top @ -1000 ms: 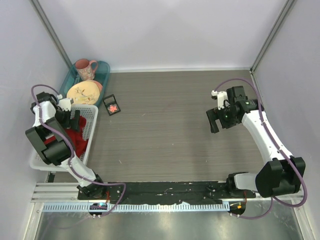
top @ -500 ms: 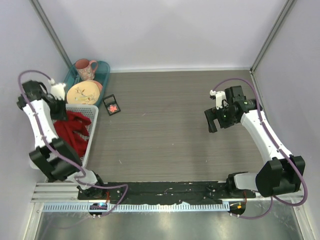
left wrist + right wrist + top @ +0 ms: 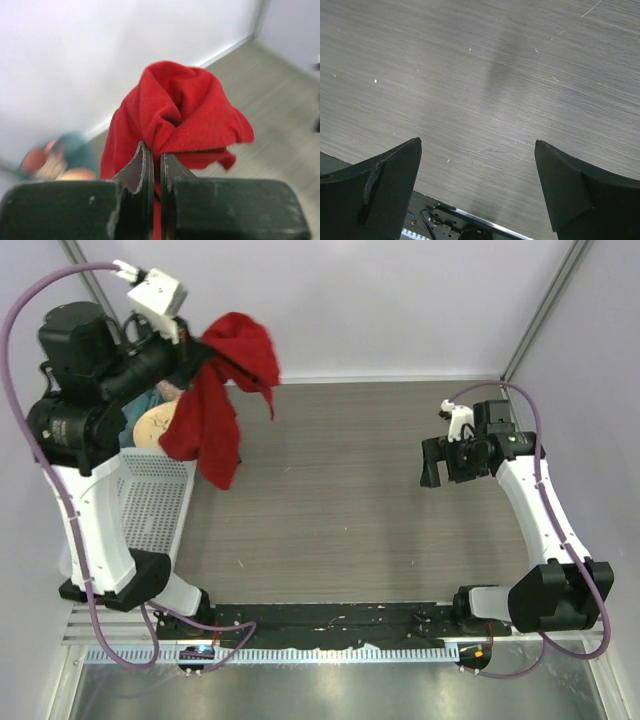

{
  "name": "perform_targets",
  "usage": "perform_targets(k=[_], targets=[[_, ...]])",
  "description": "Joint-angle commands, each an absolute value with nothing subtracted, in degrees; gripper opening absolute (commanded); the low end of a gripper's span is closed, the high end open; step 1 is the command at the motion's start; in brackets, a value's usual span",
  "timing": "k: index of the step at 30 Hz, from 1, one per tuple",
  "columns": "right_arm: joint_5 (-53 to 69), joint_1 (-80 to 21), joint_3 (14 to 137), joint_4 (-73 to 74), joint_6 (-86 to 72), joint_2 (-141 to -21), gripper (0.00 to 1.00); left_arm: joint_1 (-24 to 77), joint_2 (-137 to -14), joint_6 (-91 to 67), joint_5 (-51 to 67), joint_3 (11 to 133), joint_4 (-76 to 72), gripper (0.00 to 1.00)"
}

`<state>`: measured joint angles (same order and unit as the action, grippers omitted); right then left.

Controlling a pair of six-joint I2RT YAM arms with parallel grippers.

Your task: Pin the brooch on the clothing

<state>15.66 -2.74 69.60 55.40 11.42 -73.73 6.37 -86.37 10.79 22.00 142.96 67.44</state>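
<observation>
T-shirt (image 3: 215, 405) lifted out of the basket (image 3: 150, 505), pinched in left tool (image 3: 155, 161); right tool (image 3: 477, 142) wide.

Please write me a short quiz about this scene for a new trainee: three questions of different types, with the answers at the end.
1. True or false: the left gripper is shut on the shirt.
2. Where is the shirt? A. inside the basket; B. hanging in the air from the left gripper; C. spread flat on the table.
3. Fill in the gap: the right gripper is ____ and holds nothing.
Key: 1 true; 2 B; 3 open.
</observation>
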Motion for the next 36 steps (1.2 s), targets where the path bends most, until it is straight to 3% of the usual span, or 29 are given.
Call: perform_targets(k=[1,6,9,12,15,16,18,19,21,23,28,36], targets=[[22.4,2.0,73.2,54.1,9.3,-72.8,1.0,21.0,-92.0,-2.3,22.5,146.5,53.6,0.0],[24.4,4.9,73.0,54.1,8.5,-73.0,1.0,32.8,-96.5,-6.8,23.1,147.4,39.8,0.0],[24.6,6.2,72.9,54.1,8.5,-73.4,1.0,33.8,-98.5,-12.6,27.1,145.0,38.1,0.0],[25.6,8.8,73.6,54.1,9.1,-74.1,1.0,33.4,-95.4,-15.8,37.8,132.0,32.1,0.0],[27.7,11.7,74.6,54.4,9.4,-75.2,1.0,30.2,-88.7,-27.0,43.7,109.0,17.0,0.01],[27.5,11.9,74.8,54.5,9.9,-75.4,1.0,28.4,-87.9,-29.0,45.1,99.7,14.3,0.18],[26.7,11.9,74.5,54.9,11.2,-75.9,1.0,21.4,-87.5,-32.0,47.8,92.9,11.5,0.51],[26.4,11.9,74.1,55.2,13.4,-76.1,1.0,19.2,-88.8,-29.8,52.4,89.4,12.6,0.79],[25.5,11.9,73.7,56.7,16.2,-76.6,1.0,14.2,-91.6,-17.5,51.0,91.0,30.0,0.99],[23.4,11.9,72.6,58.2,20.7,-76.7,1.0,12.5,-93.3,-8.1,51.5,92.3,41.8,1.0],[23.0,11.7,68.2,59.2,26.4,-77.6,1.0,15.4,-86.8,8.8,44.1,84.1,42.5,1.0],[21.2,7.7,63.7,52.7,25.2,-83.2,0.95,34.7,-90.6,22.1,28.6,83.0,44.2,0.87]])
